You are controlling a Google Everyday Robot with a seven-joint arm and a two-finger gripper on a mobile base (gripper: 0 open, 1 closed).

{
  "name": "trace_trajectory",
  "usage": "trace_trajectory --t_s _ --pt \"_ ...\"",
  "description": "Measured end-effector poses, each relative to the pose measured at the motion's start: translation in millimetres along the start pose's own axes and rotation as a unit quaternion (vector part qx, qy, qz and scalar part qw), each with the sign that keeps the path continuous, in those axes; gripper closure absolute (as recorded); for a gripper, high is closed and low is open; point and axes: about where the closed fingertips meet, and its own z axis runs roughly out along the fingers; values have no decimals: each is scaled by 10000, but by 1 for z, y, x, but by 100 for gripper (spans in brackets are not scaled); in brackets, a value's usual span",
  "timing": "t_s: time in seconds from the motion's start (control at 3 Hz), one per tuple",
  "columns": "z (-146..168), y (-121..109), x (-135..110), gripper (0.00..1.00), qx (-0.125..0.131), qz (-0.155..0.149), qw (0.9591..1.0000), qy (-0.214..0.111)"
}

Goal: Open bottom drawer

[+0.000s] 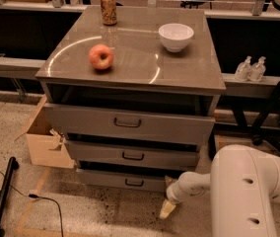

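Observation:
The grey cabinet has three drawers. The bottom drawer (105, 177) is the lowest and has the slimmest front, with a small dark bar handle (134, 182). Its front stands slightly out from the cabinet body. My gripper (168, 209) hangs low near the floor, just in front of the drawer's right end. It is to the right of the handle and not on it. The white arm (248, 191) fills the lower right.
The middle drawer (130, 154) and top drawer (125, 123) sit above, the top one sticking out furthest. An apple (101, 57), a white bowl (176, 36) and a can (109, 8) stand on the cabinet top. A cardboard box (44, 142) is on the left, and a black pole and cable (4, 191) lie on the floor.

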Motion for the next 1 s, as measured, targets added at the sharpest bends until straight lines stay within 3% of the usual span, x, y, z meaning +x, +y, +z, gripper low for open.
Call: trace_trajectory --t_s 0.67,1.0 --pt "19 -23 1 0 29 -135 9998 123" --pt "26 -27 7 15 10 -110 9998 140"
